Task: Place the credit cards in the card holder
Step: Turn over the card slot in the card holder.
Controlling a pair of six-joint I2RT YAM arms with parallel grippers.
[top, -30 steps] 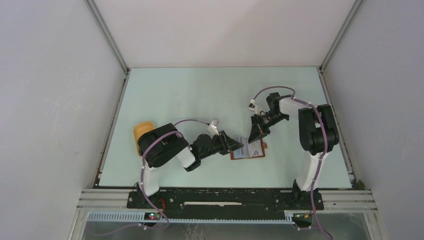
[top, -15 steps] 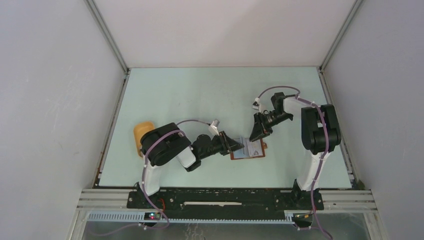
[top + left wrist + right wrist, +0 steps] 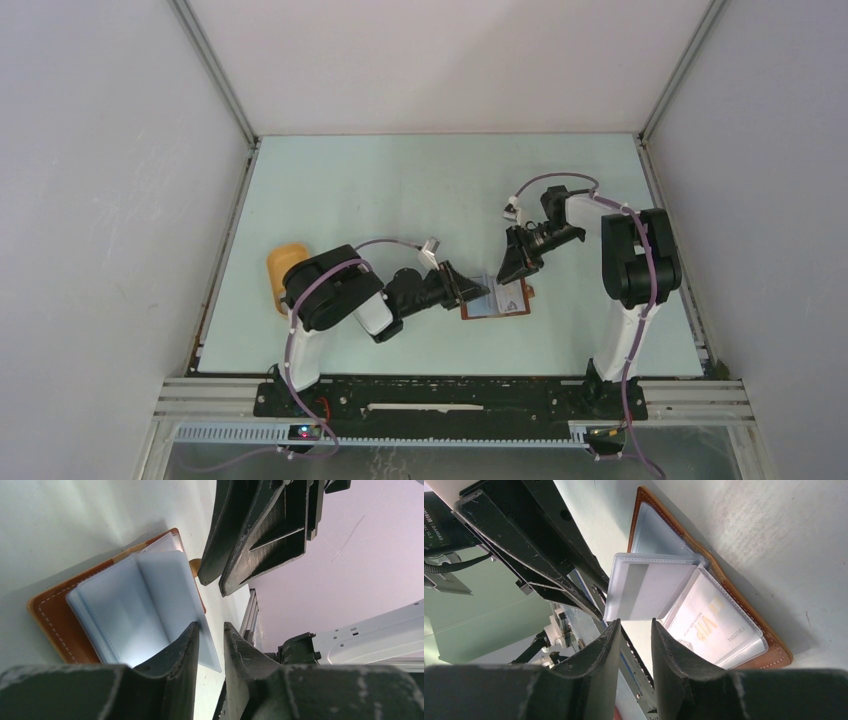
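Two cards sat inside the card holder (image 3: pixel 497 300), which lay open on the desk (image 3: pixel 400 190) between the arms: a striped card (image 3: pixel 636 590) in a raised clear leaf (image 3: pixel 167 595), and a card marked VIP (image 3: pixel 710 625) in the pocket beneath it. The right fingers (image 3: pixel 599 655) hung just above the leaves, slightly parted with nothing between them. The left fingers (image 3: pixel 180 655) stood close together around the free corner of the leaf, and we could not tell whether they pinched it or merely bracketed it.

We judged that the striped card needed seating fully. To do that well, we thought the left side should steady the leaf near its free edge while the right pressed on the card's short edge, never its face, and then lifted straight away so the thin plastic did not snag or flip.

Much was hard to read. From above, the holder was tiny and half covered by both sets of fingers. The orange tray (image 3: pixel 281 262) was mostly hidden behind the left arm, so we could not say whether more cards waited there
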